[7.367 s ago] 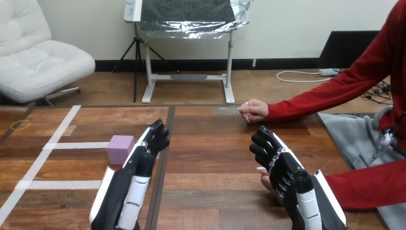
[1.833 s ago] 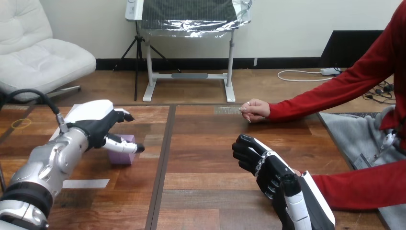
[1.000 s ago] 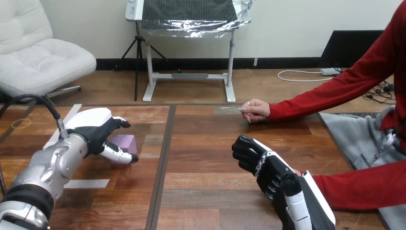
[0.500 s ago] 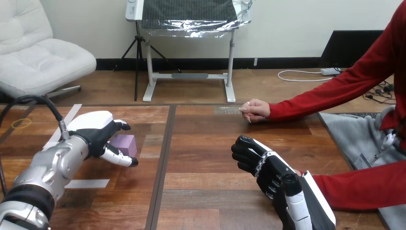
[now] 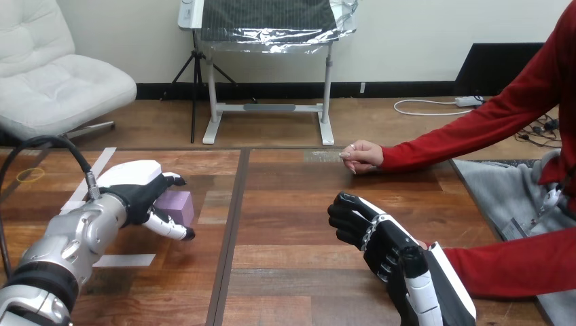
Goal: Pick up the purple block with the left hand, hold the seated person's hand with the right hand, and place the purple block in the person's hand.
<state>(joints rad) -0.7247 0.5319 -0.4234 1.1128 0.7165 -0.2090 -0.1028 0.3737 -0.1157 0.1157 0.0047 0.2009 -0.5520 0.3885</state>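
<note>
The purple block rests on the wooden table, left of its middle seam. My left hand sits over the block's left side, open. Its thumb reaches along the block's near side and one finger stretches past the far side. My right hand hovers at the right, turned on its side, above the person's hand. Only a sliver of that hand shows beside my wrist, ending a red sleeve. The person's other hand rests loosely closed near the table's far edge.
White tape strips mark the table's left part, and a small yellow ring lies at the far left. A grey cloth covers the right end. A black cable arcs above my left forearm.
My left hand has sunk and drawn slightly nearer, settling round the block, which has not moved. My right hand and both of the person's hands have stayed put.
</note>
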